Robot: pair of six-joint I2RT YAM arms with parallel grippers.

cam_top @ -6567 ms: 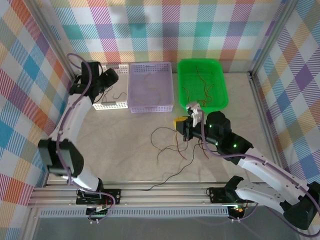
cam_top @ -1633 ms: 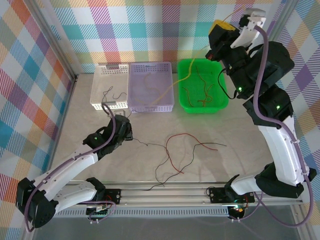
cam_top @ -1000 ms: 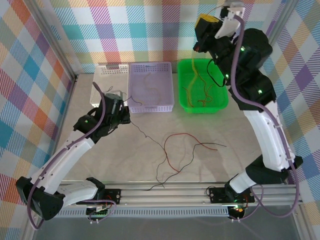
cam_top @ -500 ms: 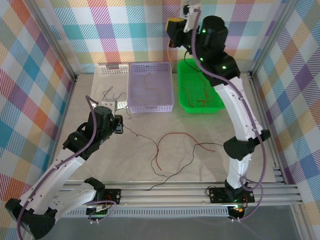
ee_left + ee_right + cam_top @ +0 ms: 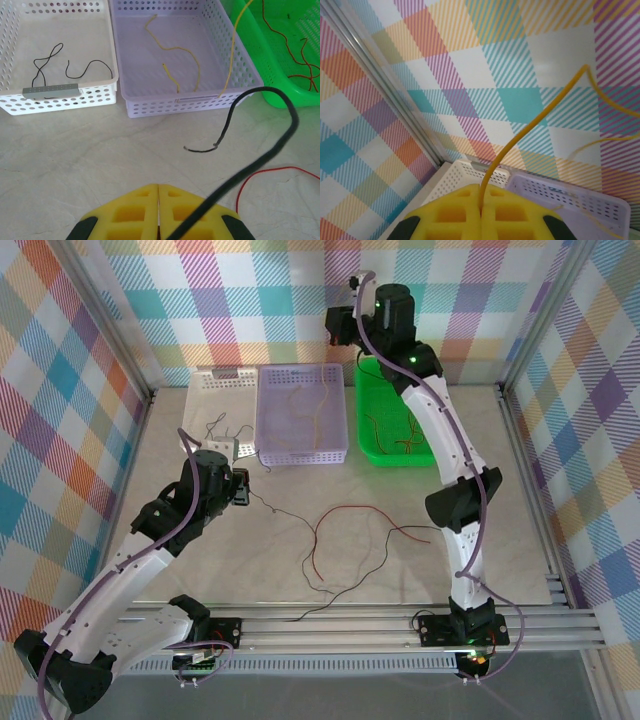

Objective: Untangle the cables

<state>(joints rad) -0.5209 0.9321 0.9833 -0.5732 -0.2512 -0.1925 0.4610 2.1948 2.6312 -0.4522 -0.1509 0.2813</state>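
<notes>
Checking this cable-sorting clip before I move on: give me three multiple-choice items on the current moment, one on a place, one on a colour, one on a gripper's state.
1. Where do the loose black cables that are already put away lie?
A. white basket
B. lavender basket
C. green basket

2. What colour is the cable in the right gripper?
A. red
B. yellow
C. black

3. How is the left gripper?
A. open above the table
B. shut on a black cable
C. shut on nothing

Answers:
1. A: the left wrist view shows two black strands lying inside the white basket.
2. B: the right wrist view shows a yellow cable rising from between its closed jaws.
3. B: its jaws meet, and the black cable comes out from between them.
</notes>
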